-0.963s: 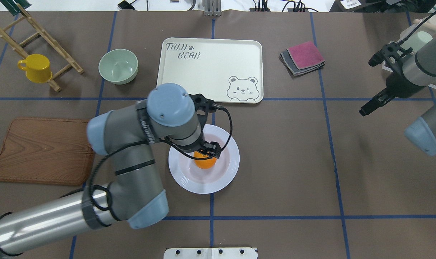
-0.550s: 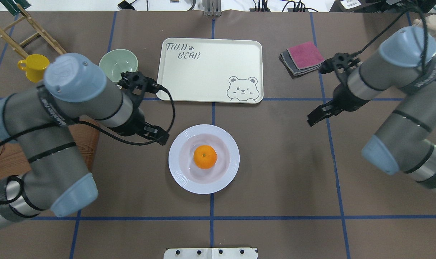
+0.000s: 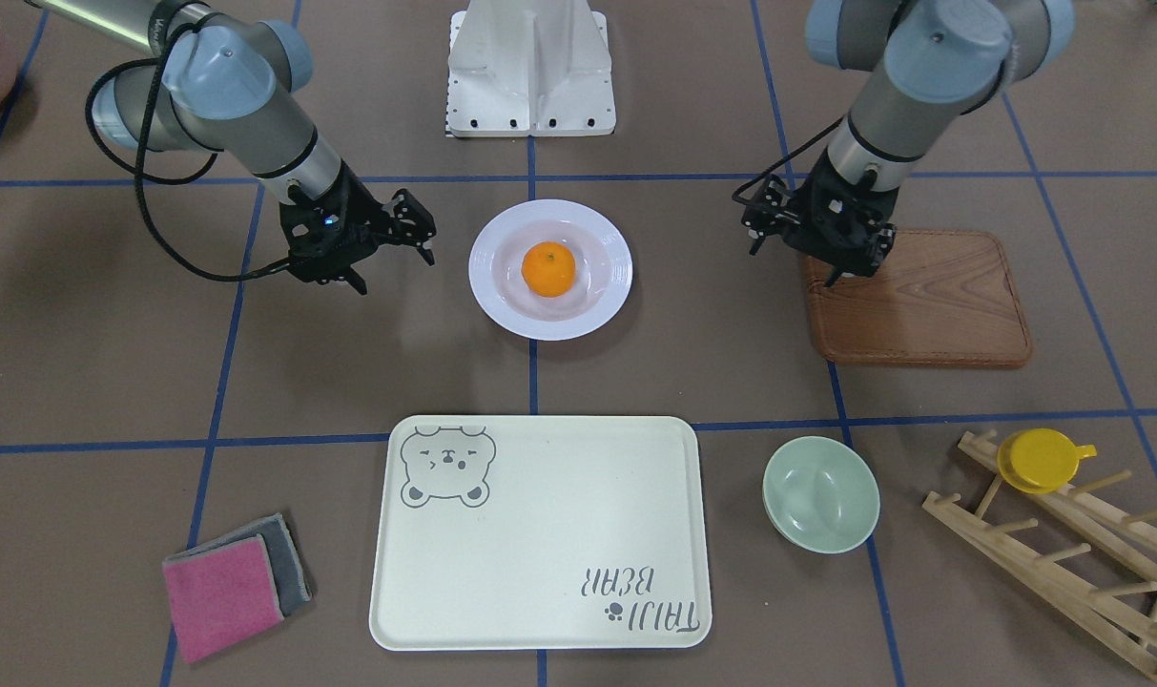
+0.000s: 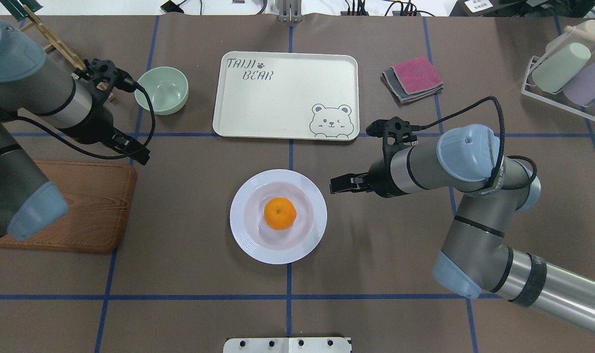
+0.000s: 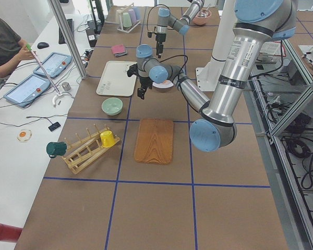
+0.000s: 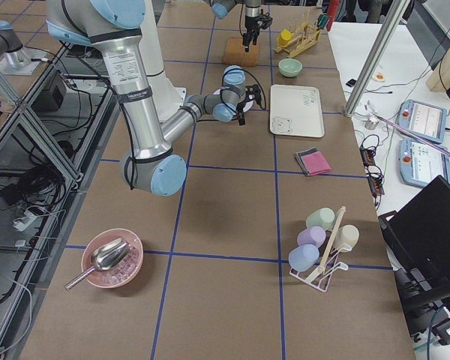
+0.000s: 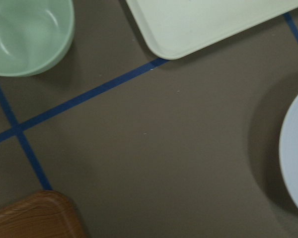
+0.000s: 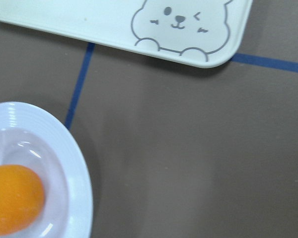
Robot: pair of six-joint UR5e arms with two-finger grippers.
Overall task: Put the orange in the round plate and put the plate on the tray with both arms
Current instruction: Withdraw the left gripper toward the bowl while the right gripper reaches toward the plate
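Observation:
The orange (image 4: 280,213) lies in the middle of the white round plate (image 4: 313,195), which rests on the table in front of the cream bear tray (image 4: 277,98). Nothing lies on the tray. My left gripper (image 4: 139,156) hangs open and holds nothing, well to the plate's left, above the far corner of the wooden board (image 4: 76,206). My right gripper (image 4: 334,185) is open with nothing in it, just off the plate's right rim, pointing at it. In the front view its fingers (image 3: 427,250) are spread. The right wrist view shows the orange (image 8: 12,198), the plate (image 8: 64,148) and the tray corner (image 8: 114,20).
A pale-green bowl (image 4: 161,90) sits left of the tray, and folded cloths (image 4: 415,78) right of it. A yellow cup (image 3: 1041,458) hangs on a wooden rack (image 3: 1064,553). A wire rack of pastel cups (image 4: 567,73) stands at the far right.
My left gripper moved away from the orange in the plate and drew back left to the board's corner. My right arm swung in from the far right to the plate's right side.

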